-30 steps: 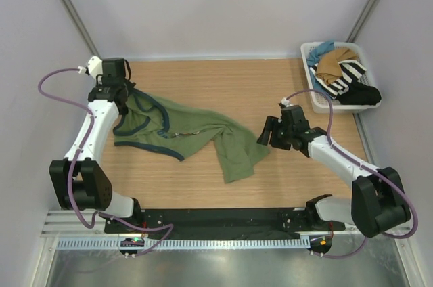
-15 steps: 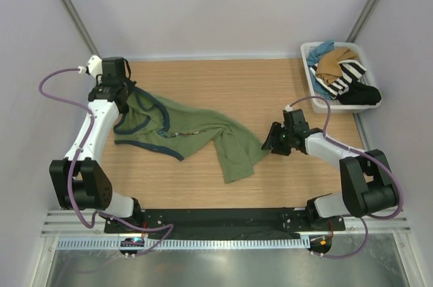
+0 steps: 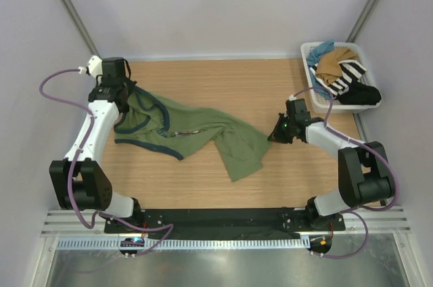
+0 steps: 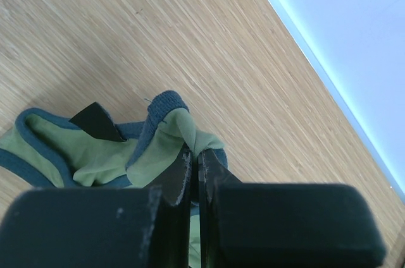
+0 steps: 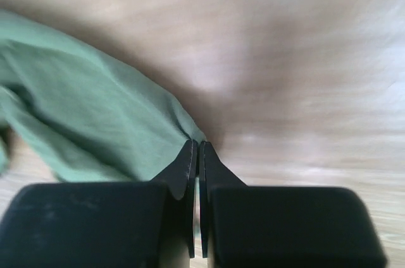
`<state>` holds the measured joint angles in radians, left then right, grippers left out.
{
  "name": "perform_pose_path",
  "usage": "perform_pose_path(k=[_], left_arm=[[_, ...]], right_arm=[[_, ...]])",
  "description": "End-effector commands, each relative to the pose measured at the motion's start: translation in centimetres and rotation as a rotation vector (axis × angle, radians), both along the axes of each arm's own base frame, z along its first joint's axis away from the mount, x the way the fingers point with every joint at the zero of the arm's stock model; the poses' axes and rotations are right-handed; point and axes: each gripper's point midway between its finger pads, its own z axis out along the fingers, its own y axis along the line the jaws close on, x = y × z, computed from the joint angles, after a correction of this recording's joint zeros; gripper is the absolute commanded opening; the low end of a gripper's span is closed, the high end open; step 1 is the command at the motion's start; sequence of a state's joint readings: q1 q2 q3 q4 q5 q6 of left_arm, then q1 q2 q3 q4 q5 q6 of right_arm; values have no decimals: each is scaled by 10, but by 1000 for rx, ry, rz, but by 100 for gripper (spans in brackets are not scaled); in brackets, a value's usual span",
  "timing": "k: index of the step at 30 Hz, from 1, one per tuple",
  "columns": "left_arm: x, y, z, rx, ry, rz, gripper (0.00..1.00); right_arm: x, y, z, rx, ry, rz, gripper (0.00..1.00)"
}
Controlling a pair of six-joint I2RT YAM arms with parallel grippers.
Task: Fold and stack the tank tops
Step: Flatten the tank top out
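Nothing was folded yet: the olive tank top (image 3: 196,135) lay rumpled on the counter (image 3: 223,84), left fingers (image 4: 190,164) shut on its strap, right fingers (image 5: 192,154) pinching its hem, tan top (image 3: 333,63) in the basket (image 3: 308,70)

No text, brand, number or sign can be read in any of the views. There is a small dark tag (image 4: 95,122) at the neck and a coloured print on the olive green tank top (image 4: 95,157), and no letters on them can be made out.
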<state>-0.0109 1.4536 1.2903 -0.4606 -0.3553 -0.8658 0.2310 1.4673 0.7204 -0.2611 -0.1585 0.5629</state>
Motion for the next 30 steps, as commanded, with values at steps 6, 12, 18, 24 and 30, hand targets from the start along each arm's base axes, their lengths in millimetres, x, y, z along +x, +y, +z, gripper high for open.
perform_pose_path(k=[6, 12, 18, 24, 30], left_arm=[[-2, 6, 47, -9, -122, 38, 0], [-10, 21, 56, -2, -134, 85, 0], [-20, 23, 74, 7, -170, 86, 0], [-46, 26, 113, 46, -231, 81, 0], [-89, 27, 158, 78, -321, 79, 0]], right_arm=[[88, -52, 105, -82, -228, -154, 1], [102, -64, 133, -118, -264, -182, 1], [100, -75, 157, -161, -316, -211, 1], [89, -79, 199, -168, -406, -218, 1], [66, -79, 269, -158, -561, -190, 1]])
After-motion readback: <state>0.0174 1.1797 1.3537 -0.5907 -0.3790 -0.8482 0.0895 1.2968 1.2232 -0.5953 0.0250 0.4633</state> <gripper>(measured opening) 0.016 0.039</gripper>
